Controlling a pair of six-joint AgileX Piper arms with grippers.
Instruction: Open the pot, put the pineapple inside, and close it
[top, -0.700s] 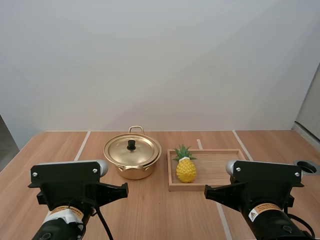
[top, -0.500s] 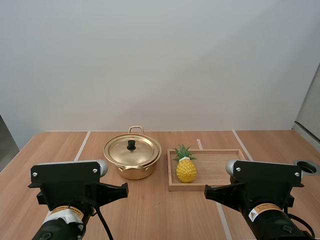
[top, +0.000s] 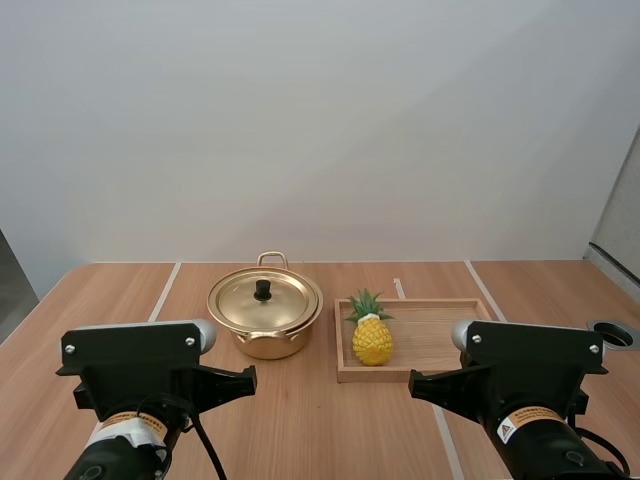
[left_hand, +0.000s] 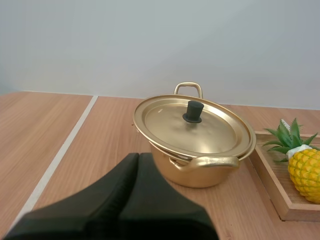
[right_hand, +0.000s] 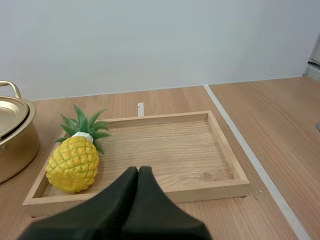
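Observation:
A gold pot (top: 265, 320) with its lid (top: 262, 300) on and a black knob (top: 263, 290) stands mid-table. To its right a yellow pineapple (top: 371, 336) with green leaves lies at the left end of a wooden tray (top: 440, 335). My left gripper (left_hand: 138, 159) is shut, its tips just short of the pot (left_hand: 195, 150), nothing held. My right gripper (right_hand: 138, 172) is shut too, over the tray's front edge (right_hand: 150, 192), the pineapple (right_hand: 73, 162) ahead and to one side. Both arms sit near the table's front in the high view.
White tape lines (top: 162, 292) divide the wooden table. A round dark hole (top: 614, 334) is set in the table at the far right edge. The right part of the tray (right_hand: 175, 150) is bare wood.

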